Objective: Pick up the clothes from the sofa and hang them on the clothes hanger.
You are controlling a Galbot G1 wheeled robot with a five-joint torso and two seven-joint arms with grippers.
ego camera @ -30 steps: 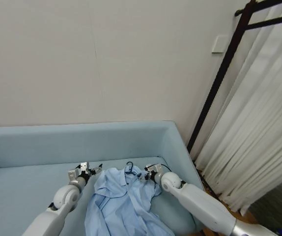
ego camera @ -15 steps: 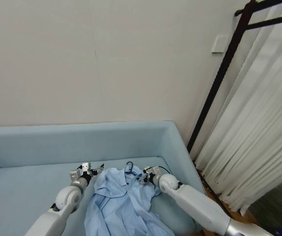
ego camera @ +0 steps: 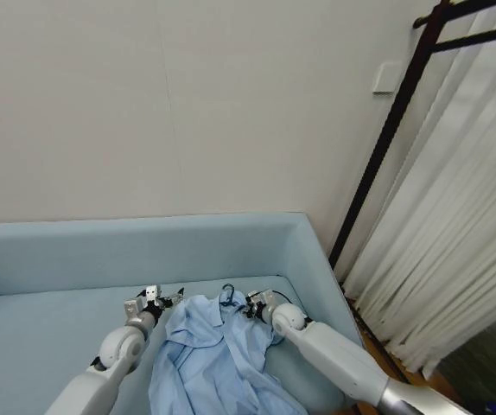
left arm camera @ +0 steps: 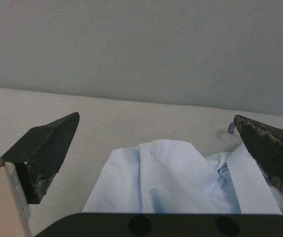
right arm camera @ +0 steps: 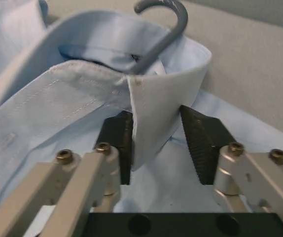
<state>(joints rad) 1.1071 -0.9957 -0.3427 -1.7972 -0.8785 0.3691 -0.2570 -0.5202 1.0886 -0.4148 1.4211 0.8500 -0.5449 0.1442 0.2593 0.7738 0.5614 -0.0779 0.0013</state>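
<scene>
Room: pale wall [ego camera: 144, 104] across the upper left and middle of the head view; white curtain [ego camera: 455, 242] hanging down the right side.
Sofa: light blue sofa [ego camera: 75, 251] spanning the lower left and middle of the head view, its backrest against the wall and its arm ending near the curtain.
Clothes rack: dark clothes rack [ego camera: 386, 138] slanting from the upper right corner down to the floor behind the sofa arm, between the wall and the curtain.
Shirt: light blue shirt [ego camera: 213, 346] lying crumpled on the seat at the lower middle of the head view, its collar [right arm camera: 166, 98] towards the backrest.
Hanger hook: grey-blue hanger hook [ego camera: 228, 290] poking up out of the collar; in the right wrist view the hanger hook [right arm camera: 157, 48] rises from inside the neck opening.
Left gripper: left gripper [ego camera: 163, 298] low over the seat just beside the shirt's left shoulder, at the lower middle of the head view; in its wrist view the left gripper [left arm camera: 156, 118] has its jaws spread wide, with shirt fabric lying between them and neither finger touching it.
Right gripper: right gripper [ego camera: 252, 303] at the collar, just right of the hook; in its wrist view the right gripper [right arm camera: 156, 128] has its jaws partly closed, with one pad on each side of the upright collar flap, which is not squeezed.
</scene>
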